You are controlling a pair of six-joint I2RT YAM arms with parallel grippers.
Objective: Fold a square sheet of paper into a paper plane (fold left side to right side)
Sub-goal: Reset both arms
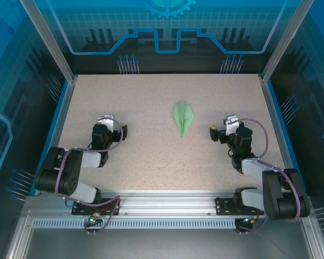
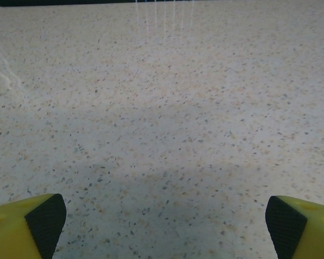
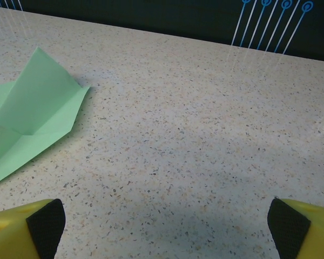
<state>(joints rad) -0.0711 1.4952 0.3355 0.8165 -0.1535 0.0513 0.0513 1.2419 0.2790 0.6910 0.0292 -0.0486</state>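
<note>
Plane [image 1: 183, 117] folded (mid-table) | left tool [image 1: 114, 124] open | right tool [image 1: 220, 128] open

Overhead camera looks down from 6 o'clock onto the table [image 1: 151, 162]; wrist cameras skim it low, roughly toward 12, the right's sharing the paper plane [image 3: 32, 124].

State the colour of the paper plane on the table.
The plane is pale mint green, plain and unmarked. It shows best in the right wrist view.
</note>
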